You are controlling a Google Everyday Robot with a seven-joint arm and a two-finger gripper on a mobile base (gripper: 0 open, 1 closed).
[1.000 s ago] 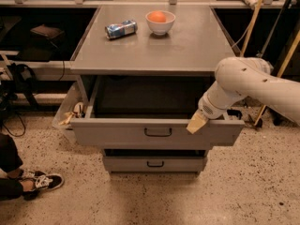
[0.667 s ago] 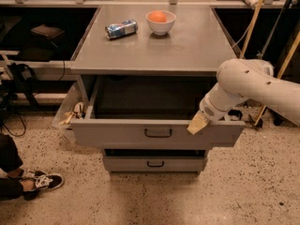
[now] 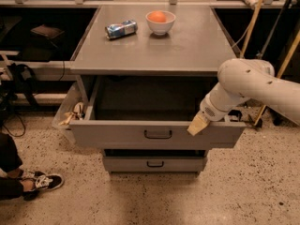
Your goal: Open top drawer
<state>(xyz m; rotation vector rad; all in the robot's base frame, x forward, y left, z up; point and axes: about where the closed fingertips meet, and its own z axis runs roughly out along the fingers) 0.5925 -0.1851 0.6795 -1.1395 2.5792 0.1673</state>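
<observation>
Lab or workshop, it seems: grey metal table [image 3: 140, 55], speckled floor [image 3: 253, 191], loose cables [image 3: 13, 122], leaning poles [image 3: 254, 15], white robot arm [image 3: 253, 81], gripper [image 3: 198, 124] at top drawer [image 3: 117, 135] front.

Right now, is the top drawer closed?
No, the top drawer is pulled out, its dark inside exposed, and the gripper sits at its front's top edge.
</observation>
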